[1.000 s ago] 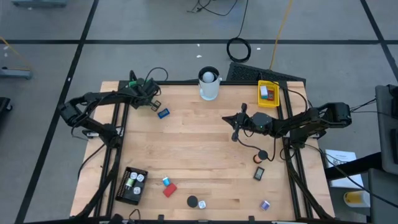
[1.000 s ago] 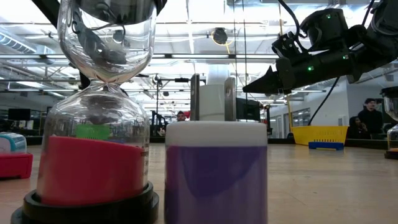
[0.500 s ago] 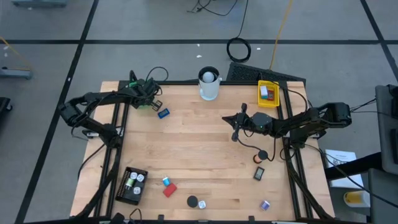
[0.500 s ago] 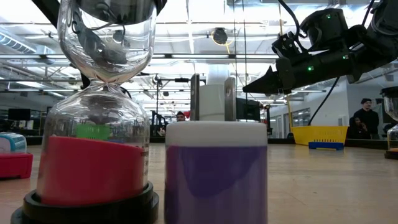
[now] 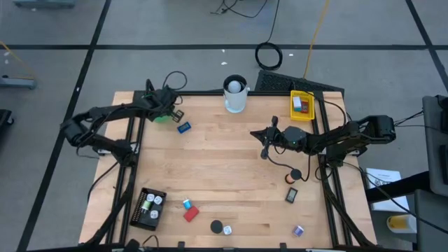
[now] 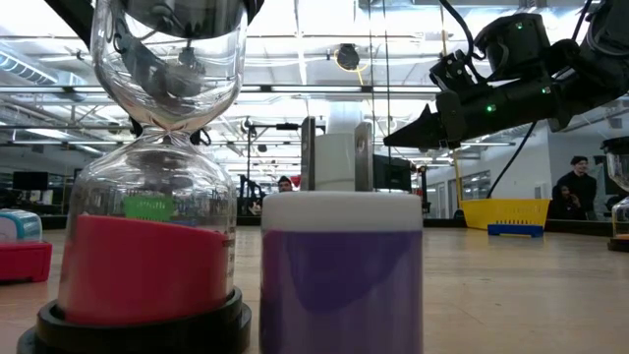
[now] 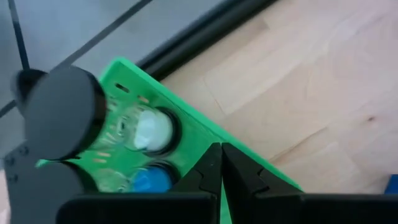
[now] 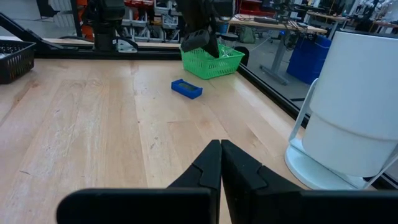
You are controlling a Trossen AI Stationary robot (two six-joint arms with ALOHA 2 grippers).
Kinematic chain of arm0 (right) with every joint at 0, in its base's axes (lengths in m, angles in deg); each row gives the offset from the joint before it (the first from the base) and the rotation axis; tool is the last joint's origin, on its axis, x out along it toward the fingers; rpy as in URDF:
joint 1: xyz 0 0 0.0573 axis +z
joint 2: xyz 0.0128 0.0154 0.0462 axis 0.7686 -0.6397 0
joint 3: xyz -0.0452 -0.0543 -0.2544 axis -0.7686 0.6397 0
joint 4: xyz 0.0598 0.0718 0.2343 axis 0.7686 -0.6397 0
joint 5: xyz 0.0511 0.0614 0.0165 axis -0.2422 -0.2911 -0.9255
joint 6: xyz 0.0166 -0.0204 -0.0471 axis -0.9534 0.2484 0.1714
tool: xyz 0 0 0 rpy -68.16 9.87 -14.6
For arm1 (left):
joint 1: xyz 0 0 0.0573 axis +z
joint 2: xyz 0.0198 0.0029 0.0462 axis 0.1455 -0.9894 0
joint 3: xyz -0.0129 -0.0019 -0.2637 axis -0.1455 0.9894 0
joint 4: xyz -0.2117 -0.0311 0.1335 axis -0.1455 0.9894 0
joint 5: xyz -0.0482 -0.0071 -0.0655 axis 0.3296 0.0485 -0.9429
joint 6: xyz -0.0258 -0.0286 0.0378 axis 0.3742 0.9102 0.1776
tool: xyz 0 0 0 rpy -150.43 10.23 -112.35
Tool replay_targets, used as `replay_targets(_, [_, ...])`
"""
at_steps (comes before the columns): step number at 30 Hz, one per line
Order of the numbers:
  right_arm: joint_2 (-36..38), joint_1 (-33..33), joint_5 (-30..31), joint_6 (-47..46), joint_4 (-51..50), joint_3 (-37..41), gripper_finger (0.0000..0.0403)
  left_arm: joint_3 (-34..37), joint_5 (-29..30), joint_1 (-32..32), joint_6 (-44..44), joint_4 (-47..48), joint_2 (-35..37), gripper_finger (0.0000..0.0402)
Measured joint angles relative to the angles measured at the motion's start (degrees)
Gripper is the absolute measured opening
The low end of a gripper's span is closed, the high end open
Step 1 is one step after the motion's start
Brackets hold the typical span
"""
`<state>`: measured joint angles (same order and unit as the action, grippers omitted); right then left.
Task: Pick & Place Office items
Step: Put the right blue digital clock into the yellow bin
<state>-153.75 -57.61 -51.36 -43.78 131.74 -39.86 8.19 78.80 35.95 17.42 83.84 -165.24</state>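
My left gripper (image 5: 170, 112) (image 7: 221, 148) is shut and hovers over the green tray (image 5: 161, 117) (image 7: 186, 118) at the table's far left corner. That tray holds small clear pieces with white and blue ends and a black round cap (image 7: 62, 112). A blue block (image 5: 183, 127) (image 8: 186, 88) lies flat on the table just beside the tray. My right gripper (image 5: 264, 143) (image 8: 221, 144) is shut and held above the table right of centre, pointing toward the left side. More small items lie along the near edge: a red and blue block (image 5: 189, 211), a black cap (image 5: 217, 227), and a purple piece (image 5: 298, 229).
A tall white cup (image 5: 235, 94) stands at the far edge. The yellow tray (image 5: 302, 105) sits in the far right corner and a black tray (image 5: 149, 208) near left. An orange piece (image 5: 290, 178) and a black item (image 5: 292, 195) lie near right. The low view is blocked by an hourglass (image 6: 147, 197).
My left arm has drawn back a little toward the table's far left corner, with its gripper staying over the green tray. The right arm and the items have kept still.
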Motion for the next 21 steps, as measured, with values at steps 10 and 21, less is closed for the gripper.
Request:
replay_targets(10, [0.0,0.0,0.0,0.7,-0.1,0.0,0.0004,2.2,-0.8,-3.8,-2.5,0.0,11.7,0.0012])
replay_targets(21, [0.0,0.0,0.2,0.9,-0.6,0.0,0.0004,10.7,-21.5,-17.5,-9.1,-22.4,16.5,0.0016])
